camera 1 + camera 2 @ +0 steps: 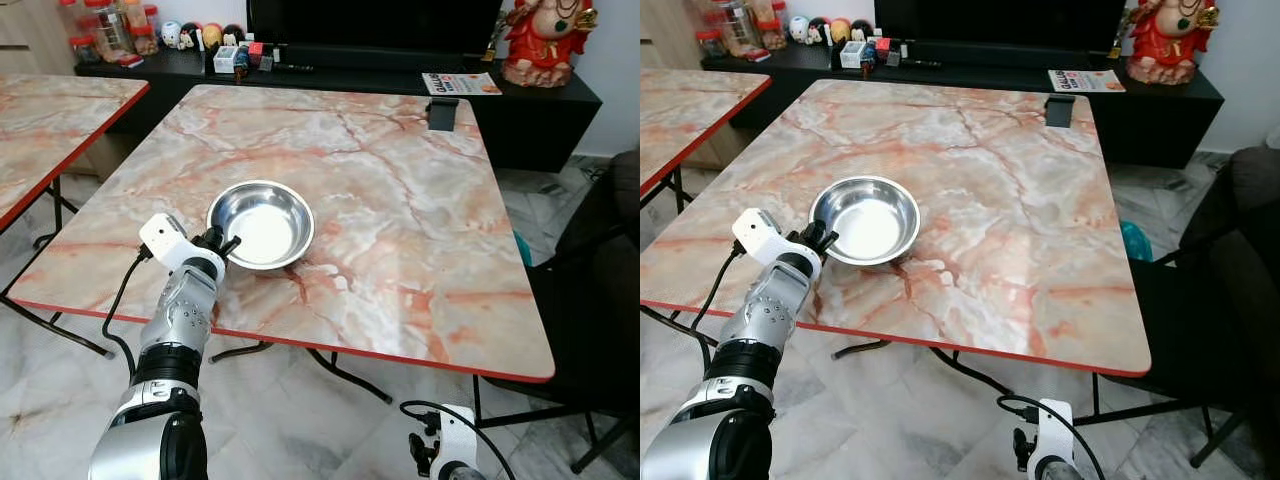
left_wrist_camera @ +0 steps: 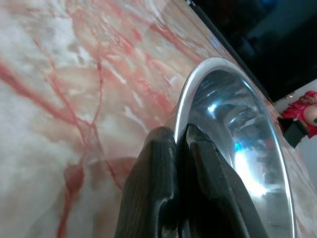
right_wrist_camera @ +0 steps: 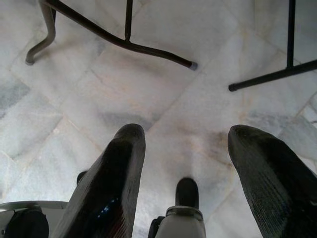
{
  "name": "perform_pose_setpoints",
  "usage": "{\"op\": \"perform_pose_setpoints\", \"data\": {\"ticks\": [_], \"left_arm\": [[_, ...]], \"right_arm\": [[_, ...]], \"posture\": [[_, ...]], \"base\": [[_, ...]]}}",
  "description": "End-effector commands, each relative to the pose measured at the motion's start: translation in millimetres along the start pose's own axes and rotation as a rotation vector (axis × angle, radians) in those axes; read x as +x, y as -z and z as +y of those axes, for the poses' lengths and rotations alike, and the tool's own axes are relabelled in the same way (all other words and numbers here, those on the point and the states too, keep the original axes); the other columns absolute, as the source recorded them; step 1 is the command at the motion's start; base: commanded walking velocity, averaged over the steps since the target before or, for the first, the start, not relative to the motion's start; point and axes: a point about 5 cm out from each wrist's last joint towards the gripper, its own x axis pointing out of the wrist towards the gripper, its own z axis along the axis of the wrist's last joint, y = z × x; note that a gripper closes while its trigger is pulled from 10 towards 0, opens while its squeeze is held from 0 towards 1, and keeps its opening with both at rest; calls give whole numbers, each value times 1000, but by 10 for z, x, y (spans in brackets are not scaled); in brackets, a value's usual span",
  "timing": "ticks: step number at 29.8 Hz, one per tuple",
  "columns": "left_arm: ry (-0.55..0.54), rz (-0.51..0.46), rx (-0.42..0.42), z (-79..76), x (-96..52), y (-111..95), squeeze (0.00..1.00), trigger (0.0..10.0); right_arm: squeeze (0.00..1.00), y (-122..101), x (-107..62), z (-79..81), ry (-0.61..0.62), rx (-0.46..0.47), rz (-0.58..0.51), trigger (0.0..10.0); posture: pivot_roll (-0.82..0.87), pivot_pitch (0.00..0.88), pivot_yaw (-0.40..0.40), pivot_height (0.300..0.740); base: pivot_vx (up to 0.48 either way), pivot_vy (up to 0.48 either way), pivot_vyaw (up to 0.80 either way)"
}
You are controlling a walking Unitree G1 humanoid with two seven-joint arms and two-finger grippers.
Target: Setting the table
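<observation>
- The marble-patterned table [image 1: 400,180] has pink and grey veining and a red edge band; a second table [image 1: 50,120] of the same kind stands beside its left edge.
- A black TV cabinet [image 1: 520,110] runs along the table's far edge, carrying jars, small figurines, a leaflet and a red statue [image 1: 545,40].
- A dark chair [image 1: 600,300] sits at the table's right edge.
- The steel bowl [image 1: 262,223], round, shiny and shallow, is held empty just above the table's front-left part.
- The left gripper [image 1: 222,243] pinches the bowl's near rim, its fingers [image 2: 158,188] closed tight on it.
- The right gripper [image 3: 185,163] hangs below the table over the tiled floor [image 3: 163,94], jaws wide apart, holding nothing.
</observation>
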Motion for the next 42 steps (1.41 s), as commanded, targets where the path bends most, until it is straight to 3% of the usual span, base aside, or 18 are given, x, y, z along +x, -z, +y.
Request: {"op": "perform_pose_setpoints", "data": {"ticks": [1, 7, 15, 28, 42], "left_arm": [[25, -22, 20, -45, -7, -69, 0, 10000], [69, 9, 48, -28, -74, -28, 0, 10000], [72, 51, 25, 45, -129, 28, 0, 10000], [113, 32, 40, -65, -112, -17, 0, 10000], [107, 9, 68, -15, -133, -102, 0, 10000]], "right_arm": [[0, 37, -9, -11, 6, -3, 10, 10000], [0, 52, -12, -12, 4, -6, 15, 10000], [0, 52, -13, -18, 1, -10, 17, 10000], [0, 29, -6, -17, -7, -10, 19, 10000], [0, 25, -2, 10, -12, -8, 18, 10000]], "posture": [[-13, 0, 10, 740], [-13, 0, 10, 740], [-7, 0, 0, 740], [-19, 0, 0, 740], [-7, 0, 4, 740]], "base": [[274, 0, 0], [46, 0, 0], [0, 0, 0], [0, 0, -300], [134, 0, 0]]}}
